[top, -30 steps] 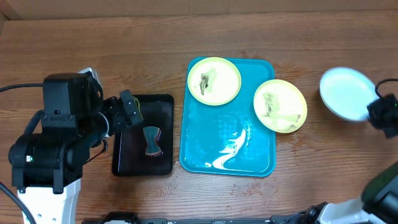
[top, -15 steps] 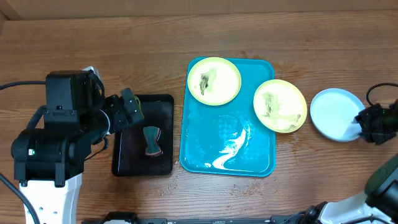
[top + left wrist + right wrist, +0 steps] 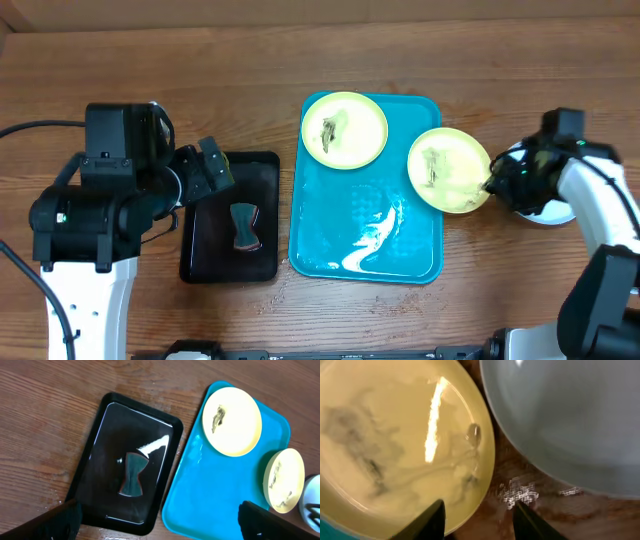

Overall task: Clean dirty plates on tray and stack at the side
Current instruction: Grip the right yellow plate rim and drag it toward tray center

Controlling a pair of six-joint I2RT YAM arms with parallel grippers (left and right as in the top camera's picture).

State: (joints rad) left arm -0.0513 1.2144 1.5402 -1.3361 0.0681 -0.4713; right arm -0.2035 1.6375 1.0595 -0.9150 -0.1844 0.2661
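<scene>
one tray [image 3: 365, 240] right of the wide-open left gripper [image 3: 212, 172]; one black tray [image 3: 262, 175] beside it. three plates: two smeared on the tray, far plate [image 3: 345, 128] and near plate [image 3: 450, 170]; clean plate [image 3: 548, 212] under the right gripper [image 3: 497, 182]. seen only from its wrist: fingers [image 3: 422, 522] parted astride near plate's rim. one sponge [image 3: 244, 226].

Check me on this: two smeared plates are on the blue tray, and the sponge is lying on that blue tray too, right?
No. The sponge lies in the black tray beside the blue tray, as the overhead view shows. The two smeared plates, one at the far corner and one at the right edge, are on the blue tray.
</scene>
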